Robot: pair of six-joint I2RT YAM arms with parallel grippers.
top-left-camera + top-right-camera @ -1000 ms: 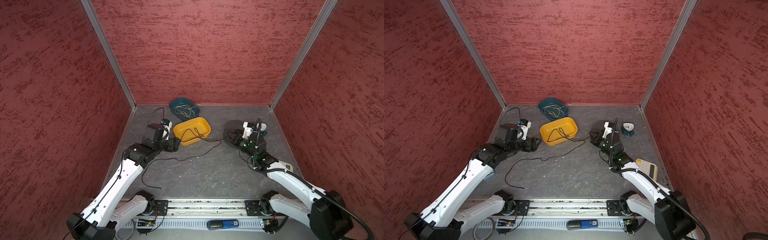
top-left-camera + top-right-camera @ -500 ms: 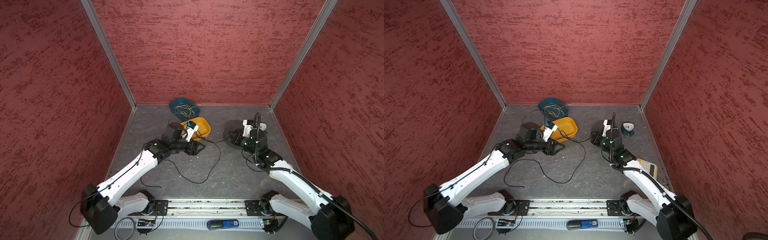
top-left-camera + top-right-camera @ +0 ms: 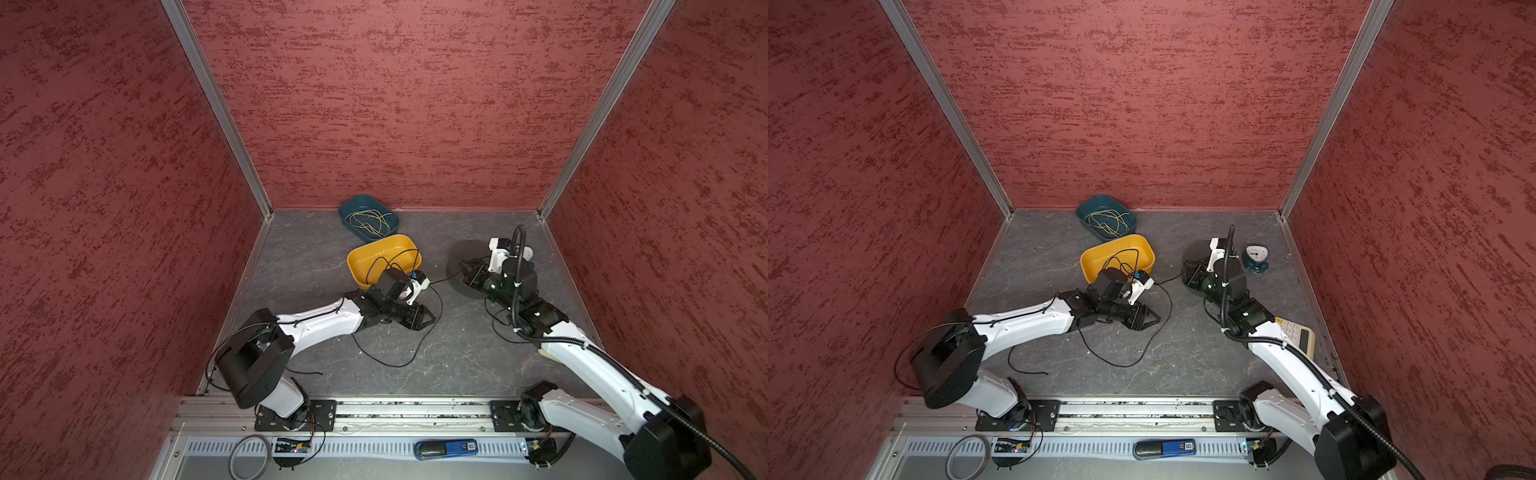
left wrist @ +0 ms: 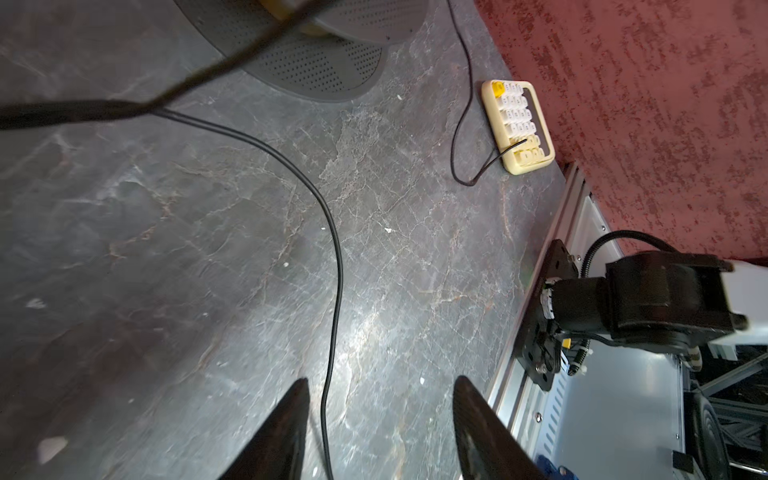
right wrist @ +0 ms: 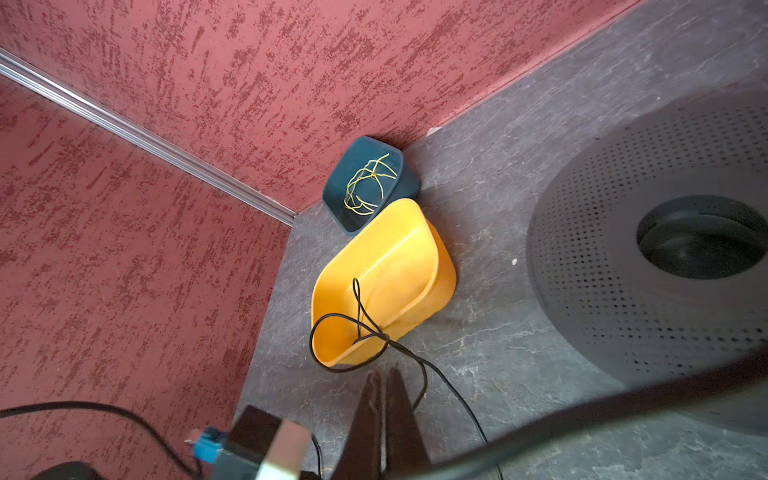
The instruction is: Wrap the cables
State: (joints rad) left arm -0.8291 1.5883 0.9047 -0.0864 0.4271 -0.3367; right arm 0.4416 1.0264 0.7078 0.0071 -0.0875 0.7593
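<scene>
Fingers [image 4: 282, 436] of the left gripper [image 4: 382, 380] are held moderately apart low over the worktop [image 4: 187, 249], with the black cord [image 4: 338, 266] lying loosely beyond them. Fingers [image 5: 401, 415] of the right gripper [image 5: 384, 376] are pressed together on the cord, which is looped farther on into the yellow tray [image 5: 440, 274].

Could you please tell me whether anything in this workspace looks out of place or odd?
Yes: the black cord is not wound up. It trails loosely out of the yellow tray in loops across the tabletop, and one end lies over the keys of the calculator. Nothing looks spilled or broken.
</scene>
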